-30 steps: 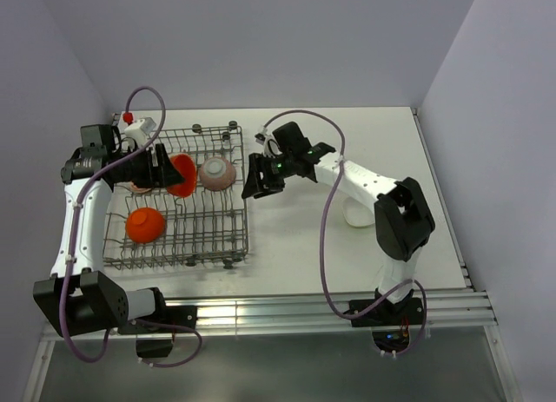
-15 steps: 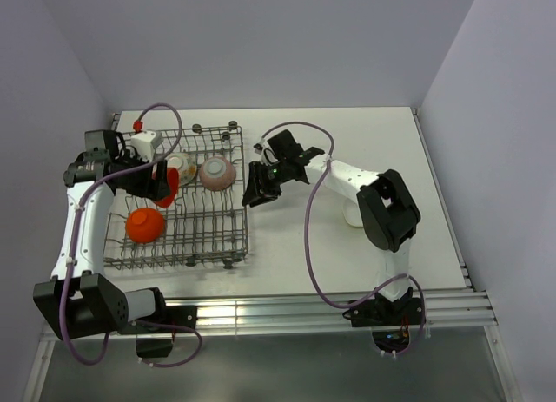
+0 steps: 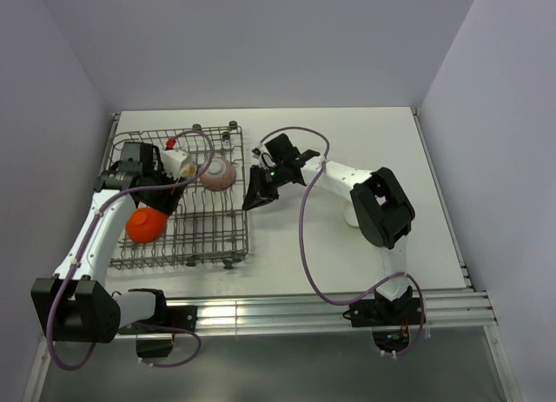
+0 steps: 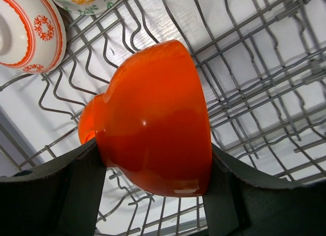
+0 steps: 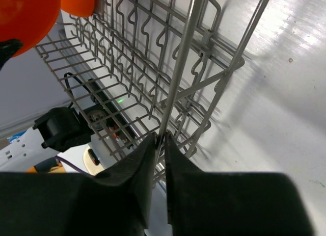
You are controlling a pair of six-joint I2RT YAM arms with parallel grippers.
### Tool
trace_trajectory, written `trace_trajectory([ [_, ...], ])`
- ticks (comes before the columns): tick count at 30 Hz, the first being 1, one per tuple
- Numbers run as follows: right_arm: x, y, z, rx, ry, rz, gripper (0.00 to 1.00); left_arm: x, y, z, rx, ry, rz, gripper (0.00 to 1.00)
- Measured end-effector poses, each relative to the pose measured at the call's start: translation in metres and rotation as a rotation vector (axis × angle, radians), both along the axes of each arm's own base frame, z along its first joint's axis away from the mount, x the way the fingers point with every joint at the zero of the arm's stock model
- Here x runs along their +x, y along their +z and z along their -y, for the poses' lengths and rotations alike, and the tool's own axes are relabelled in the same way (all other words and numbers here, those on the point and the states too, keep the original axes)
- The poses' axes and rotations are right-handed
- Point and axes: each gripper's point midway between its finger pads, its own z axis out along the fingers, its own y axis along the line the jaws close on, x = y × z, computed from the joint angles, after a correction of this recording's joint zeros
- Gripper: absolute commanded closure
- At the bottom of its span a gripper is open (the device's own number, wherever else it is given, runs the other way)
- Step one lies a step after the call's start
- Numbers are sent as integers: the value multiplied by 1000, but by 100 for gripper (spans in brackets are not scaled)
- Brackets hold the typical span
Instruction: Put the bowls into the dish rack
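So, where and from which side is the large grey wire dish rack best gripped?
Pinch a straight wire on the right edge of the grey wire dish rack, coming from the white table side. The wire is thin, so nearly closed jaws fit; the right gripper holds it so, while the left gripper holds the glossy orange bowl.

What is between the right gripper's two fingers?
A single wire of the dish rack at its edge, clamped by the right gripper; the right wrist view shows it.

Left arm [image 3: 94,235] bent inward, jaws wide apart, right arm [image 3: 337,172] stretched left, jaws pinched
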Motion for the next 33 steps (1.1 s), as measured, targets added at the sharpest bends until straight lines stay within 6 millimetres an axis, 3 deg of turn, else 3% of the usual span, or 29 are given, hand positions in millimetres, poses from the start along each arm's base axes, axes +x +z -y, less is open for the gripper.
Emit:
trace_trajectory([
  [4,-1,1,0,3,-7,-15,100,-1,-7,0,78,-13,3,100],
  [17,-2,0,-1,2,-20,-41,100,-4,-28,-4,257,-53,9,100],
  [33,-2,0,0,1,-20,-41,100,-8,-69,0,411,-99,-22,97],
])
